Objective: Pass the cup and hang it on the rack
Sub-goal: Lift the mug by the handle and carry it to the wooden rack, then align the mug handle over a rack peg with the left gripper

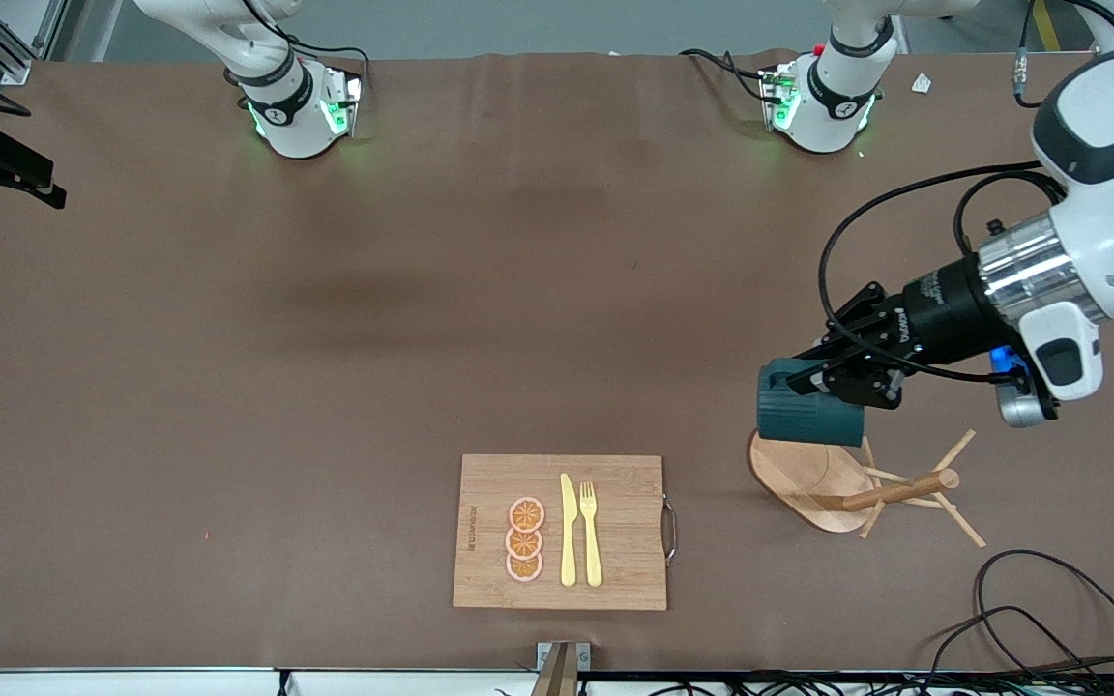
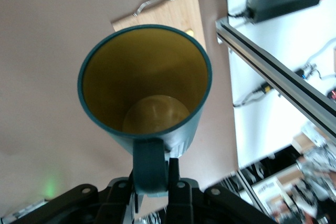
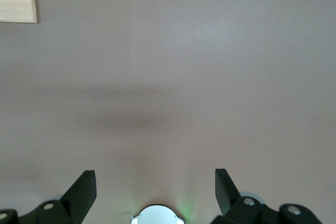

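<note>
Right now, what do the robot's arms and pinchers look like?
Both arms are white with dark grey joints, and their round bases glow green. The left arm has a shiny silver ring at its wrist, black looping cables and a small blue light. Its left gripper is black with white lettering. The right gripper has two black pointed fingers fixed with silver screws.

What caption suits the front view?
Left gripper holds the cup by its handle over the rack.
</note>
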You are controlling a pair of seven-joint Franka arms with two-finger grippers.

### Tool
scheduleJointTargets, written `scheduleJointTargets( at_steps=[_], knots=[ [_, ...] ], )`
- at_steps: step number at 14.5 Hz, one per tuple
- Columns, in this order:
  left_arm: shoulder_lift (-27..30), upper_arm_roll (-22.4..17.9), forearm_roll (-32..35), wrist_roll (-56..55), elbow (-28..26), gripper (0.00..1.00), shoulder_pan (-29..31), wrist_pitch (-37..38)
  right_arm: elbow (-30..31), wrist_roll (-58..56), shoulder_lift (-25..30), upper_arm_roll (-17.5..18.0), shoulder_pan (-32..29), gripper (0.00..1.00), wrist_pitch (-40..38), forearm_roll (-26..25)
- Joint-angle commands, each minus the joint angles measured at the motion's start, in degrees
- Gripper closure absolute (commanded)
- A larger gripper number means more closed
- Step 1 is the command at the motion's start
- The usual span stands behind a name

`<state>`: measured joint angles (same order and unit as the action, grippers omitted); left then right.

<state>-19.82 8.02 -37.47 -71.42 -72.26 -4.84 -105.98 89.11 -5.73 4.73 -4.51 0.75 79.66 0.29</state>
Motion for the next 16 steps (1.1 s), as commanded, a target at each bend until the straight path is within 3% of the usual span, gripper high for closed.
scheduleJointTargets(
  at_steps=[1, 5, 12, 16],
  knots=[
    [-0.3, 0.16, -8.37, 8.37, 0.01, 1.0, 4.21, 2.96, 1.24, -1.21, 1.51, 0.47, -0.93, 0.0, 0.32, -0.29],
    [-5.39, 0.07, -13.24, 24.9, -0.25, 1.0, 8.79, 9.82, 1.24, -1.57, 1.43, 0.47, -0.93, 0.0, 0.23, -1.08],
    [-12.43, 0.15, -19.38, 26.59, -0.25, 1.0, 10.9, 9.91, 1.24, -1.65, 1.43, 0.47, -0.93, 0.0, 0.32, -1.08],
    [-15.95, 0.07, -29.74, 26.16, -0.25, 1.0, 14.15, 9.91, 1.24, -2.27, 1.43, 0.55, -0.93, 0.0, 0.41, -2.14]
  ],
)
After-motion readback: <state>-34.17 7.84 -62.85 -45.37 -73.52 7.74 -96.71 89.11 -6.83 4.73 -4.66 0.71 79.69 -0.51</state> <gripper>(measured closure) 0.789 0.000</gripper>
